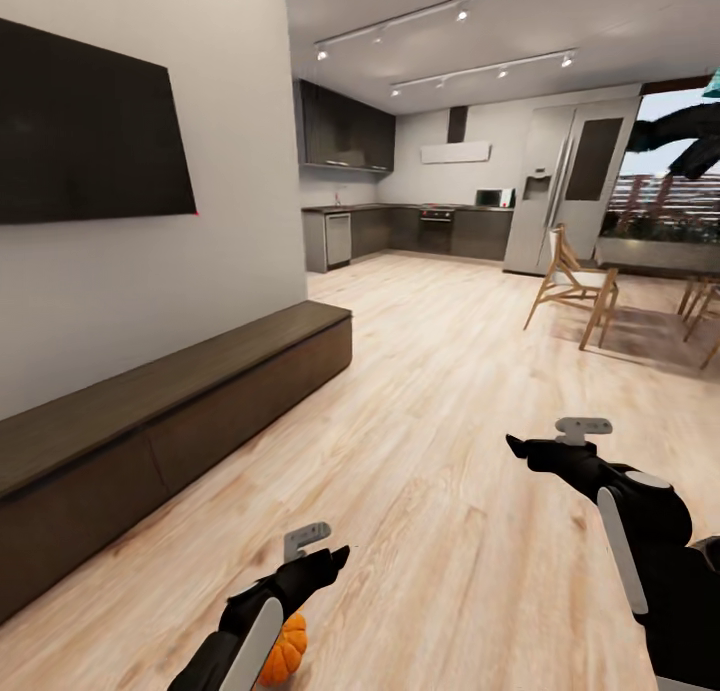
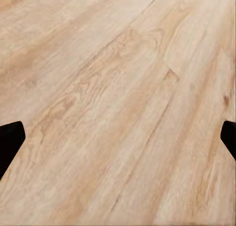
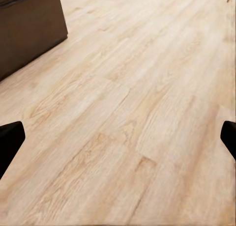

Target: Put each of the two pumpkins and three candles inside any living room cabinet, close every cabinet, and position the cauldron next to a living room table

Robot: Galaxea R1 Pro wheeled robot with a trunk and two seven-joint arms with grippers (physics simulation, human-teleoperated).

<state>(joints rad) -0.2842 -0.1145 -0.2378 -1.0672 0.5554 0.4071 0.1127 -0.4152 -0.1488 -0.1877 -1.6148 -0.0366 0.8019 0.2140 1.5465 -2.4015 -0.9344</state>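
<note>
The left gripper (image 1: 335, 554) hangs low over the wood floor (image 1: 440, 391), fingers spread wide with bare planks between them and nothing held. Just behind and below its forearm, an orange pumpkin (image 1: 284, 651) sits on the floor, partly hidden by the arm. The right gripper (image 1: 515, 444) is likewise wide apart and empty. The long dark cabinet (image 1: 150, 421) runs along the wall under a black screen (image 1: 85, 126), its fronts seemingly closed. A kitchen (image 1: 410, 226) and wooden chair (image 1: 572, 286) lie beyond.
</note>
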